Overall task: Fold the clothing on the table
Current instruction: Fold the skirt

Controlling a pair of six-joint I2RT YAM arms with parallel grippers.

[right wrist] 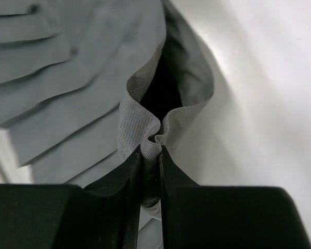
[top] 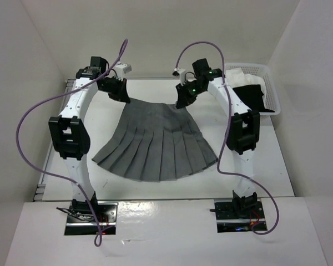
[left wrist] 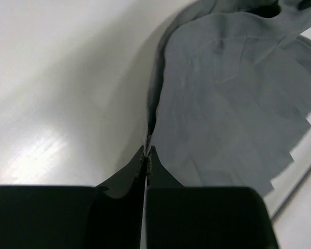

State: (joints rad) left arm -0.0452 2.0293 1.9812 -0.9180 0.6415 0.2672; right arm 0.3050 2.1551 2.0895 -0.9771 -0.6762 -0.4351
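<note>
Top external view: grey pleated skirt (top: pixel 155 141) held up by its waistband, fanned out over the white table (top: pixel 266 172), waistband away from the arm bases, hem toward them. Left gripper (top: pixel 120 93) raised with the waistband's left corner, right gripper (top: pixel 184 100) raised with its right corner, the whole fan of pleats hanging from between the two and widening away from the jaws. Outward of the right gripper, well apart from it, a white basket (top: pixel 271 88) with a black garment (top: pixel 248 97) hanging over its rim and a white garment (top: pixel 238 75) inside.

Left wrist view: left gripper (left wrist: pixel 146 152) closed tight, jaws meeting with barely a sliver between, a thin edge of the skirt (left wrist: pixel 228 104) nipped right at the tips. Fabric rising ahead of the jaws and fanning off to their right, stepped hem edge farthest right. Bare table (left wrist: pixel 52 78) to their left, shadowed beside the raised edge.

Right wrist view: right gripper (right wrist: pixel 151 151) nearly closed, kept a little apart by a bunched fold of skirt (right wrist: pixel 67 78) clamped between the jaws. Just ahead of the tips, cloth puckered into a small open loop with a dark hollow. Pleats spreading ahead and to the left, bare table (right wrist: pixel 259 104) to the right.
</note>
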